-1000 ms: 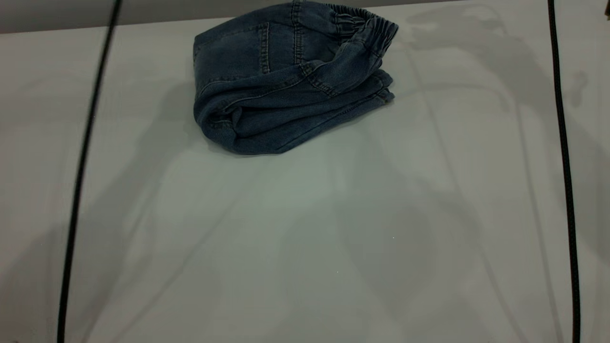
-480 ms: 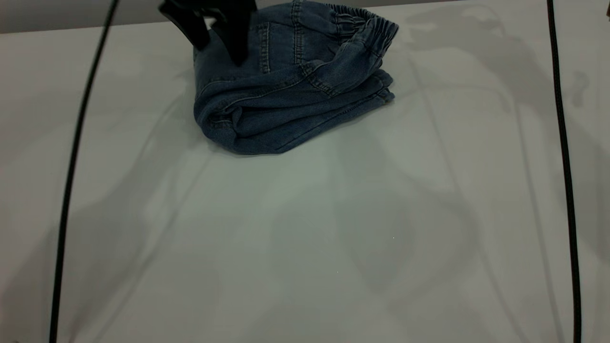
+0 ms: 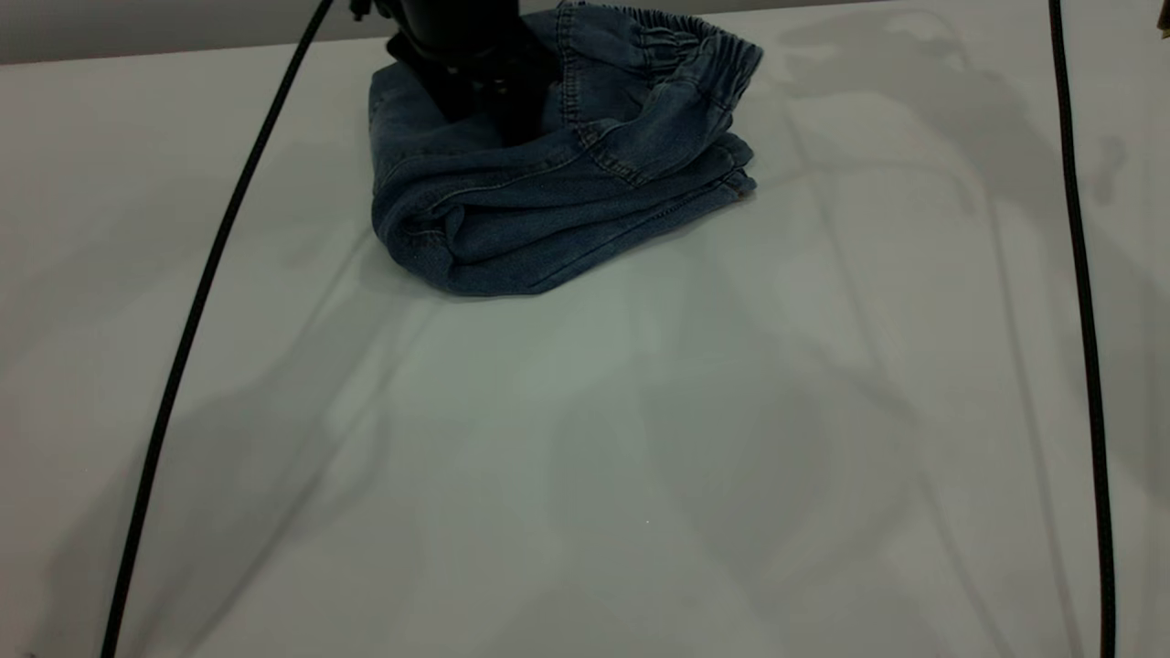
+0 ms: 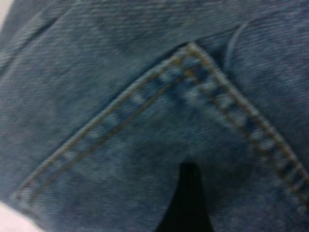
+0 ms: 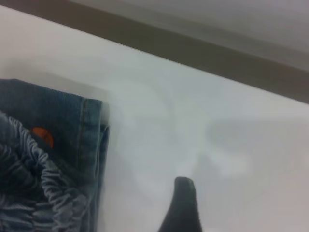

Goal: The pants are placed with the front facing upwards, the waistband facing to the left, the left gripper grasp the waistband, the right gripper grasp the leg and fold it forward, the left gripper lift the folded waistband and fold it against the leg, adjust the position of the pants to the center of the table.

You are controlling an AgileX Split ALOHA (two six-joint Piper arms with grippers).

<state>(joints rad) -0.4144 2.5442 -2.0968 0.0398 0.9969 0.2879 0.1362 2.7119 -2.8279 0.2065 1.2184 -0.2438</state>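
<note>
My left gripper [image 3: 494, 114] had dropped onto the folded pants [image 3: 548, 183] at the table's [image 3: 585, 439] far edge within the last second, pressing the denim; grip unclear. Centring comes next, I judged.

The pale table [image 3: 585, 439] carries the folded pants [image 3: 548, 201] near its far edge.
</note>
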